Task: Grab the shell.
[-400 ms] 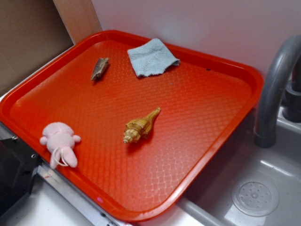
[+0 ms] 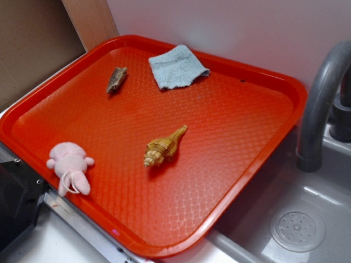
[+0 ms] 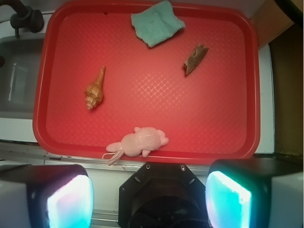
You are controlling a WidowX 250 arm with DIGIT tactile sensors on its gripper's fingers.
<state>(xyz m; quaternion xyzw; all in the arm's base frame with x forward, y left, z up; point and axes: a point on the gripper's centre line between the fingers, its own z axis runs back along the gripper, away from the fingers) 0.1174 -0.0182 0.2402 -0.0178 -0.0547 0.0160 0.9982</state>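
i see the shell (image 2: pixel 164 147) lying alone mid-tray (image 2: pixel 230 181), well apart from my gripper (image 3: pixel 148 197), whose 2 fingers (image 3: pixel 69 202) stand wide, holding nothing.

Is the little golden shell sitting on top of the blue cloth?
No, the shell lies on the bare red tray, well apart from the cloth.

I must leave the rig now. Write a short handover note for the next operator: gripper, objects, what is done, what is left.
Gripper: open, empty, high above the near edge of the tray.
Shell: lying free near the tray's middle, touching nothing.
Also on the tray: pink plush toy at the near edge, blue cloth and a flat brown piece at the far side.
Done: nothing yet.
Left: move over the shell, lower, close on it, lift.
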